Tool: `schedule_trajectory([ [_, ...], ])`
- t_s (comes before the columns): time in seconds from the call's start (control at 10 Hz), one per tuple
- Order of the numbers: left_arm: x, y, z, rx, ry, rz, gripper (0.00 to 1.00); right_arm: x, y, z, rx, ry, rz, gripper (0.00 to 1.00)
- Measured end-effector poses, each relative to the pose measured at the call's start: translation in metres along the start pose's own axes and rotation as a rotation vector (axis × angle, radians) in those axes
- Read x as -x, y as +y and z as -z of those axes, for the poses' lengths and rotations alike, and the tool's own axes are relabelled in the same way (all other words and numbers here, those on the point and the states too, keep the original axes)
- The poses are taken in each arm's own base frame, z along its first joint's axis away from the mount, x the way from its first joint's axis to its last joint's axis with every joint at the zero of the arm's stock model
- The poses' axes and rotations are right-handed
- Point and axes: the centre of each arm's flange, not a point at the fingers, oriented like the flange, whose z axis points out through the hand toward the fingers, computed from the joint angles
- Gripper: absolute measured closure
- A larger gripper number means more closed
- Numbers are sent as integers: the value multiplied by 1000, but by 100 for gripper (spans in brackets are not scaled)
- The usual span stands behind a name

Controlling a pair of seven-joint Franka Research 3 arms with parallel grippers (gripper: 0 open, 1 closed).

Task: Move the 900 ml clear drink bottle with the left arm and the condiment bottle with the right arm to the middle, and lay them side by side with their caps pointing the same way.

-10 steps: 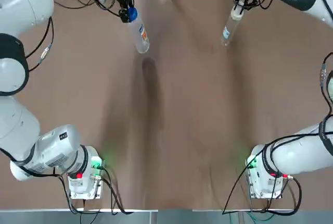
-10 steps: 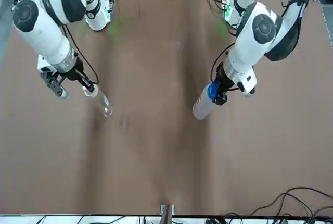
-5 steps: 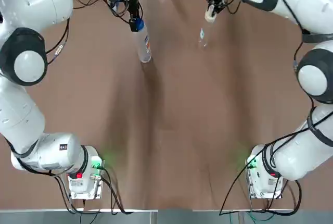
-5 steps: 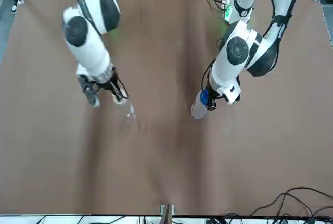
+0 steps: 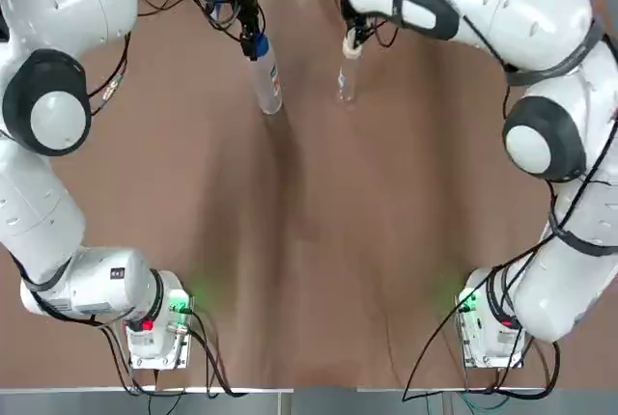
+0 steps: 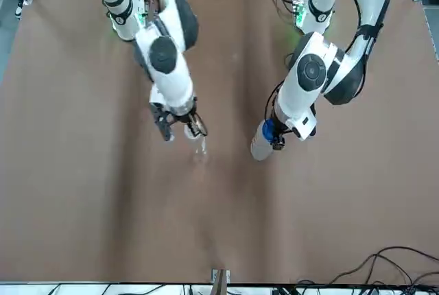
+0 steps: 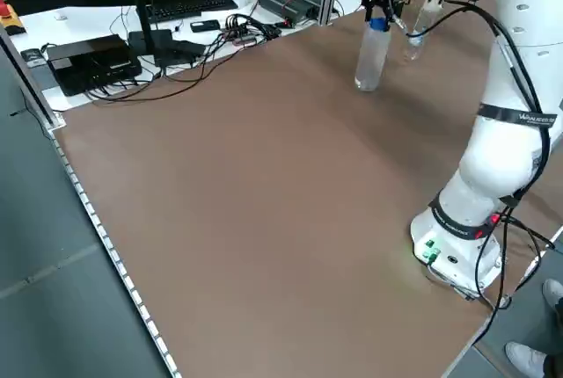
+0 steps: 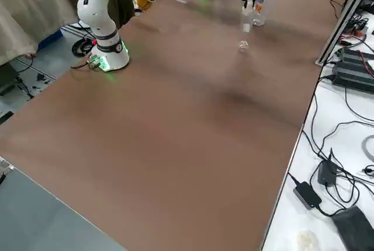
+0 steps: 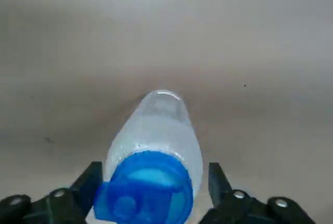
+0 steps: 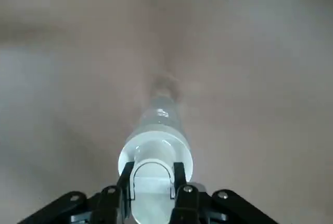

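Observation:
My left gripper (image 5: 253,41) is shut on the neck of the clear drink bottle (image 5: 266,85), just under its blue cap (image 9: 147,190). The bottle hangs roughly upright at the far middle-left of the table (image 5: 319,241). My right gripper (image 5: 353,41) is shut on the white cap (image 10: 152,167) of the slim clear condiment bottle (image 5: 346,83), which also hangs cap-up. The two bottles are a short gap apart, as the front view shows with the drink bottle (image 6: 260,145) and the condiment bottle (image 6: 199,145). Whether either base touches the table I cannot tell.
The brown table stretches bare from the bottles towards the arm bases (image 5: 154,328). Cables, a keyboard and boxes (image 7: 158,26) lie on the bench beyond the far edge. More cables and a power brick (image 8: 327,175) lie along that same bench.
The right gripper has carried the condiment bottle from the far right towards the middle, close to the drink bottle. The left gripper with the drink bottle shifted slightly inward, then held still.

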Motion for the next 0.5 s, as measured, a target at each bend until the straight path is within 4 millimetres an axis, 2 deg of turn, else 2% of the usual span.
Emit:
schedule_trajectory([
  [0.1,0,0,0,0,0,0,5,25,3,0,0,-1,-3,67],
  [0.2,-1,1,2,4,-1,2,3,43,5,0,0,-2,-2,67],
  [0.3,-3,5,6,13,-4,6,0,50,6,-2,5,-2,-5,67],
  [0.5,-9,13,19,30,-5,-26,0,45,5,-10,16,4,-31,67],
])
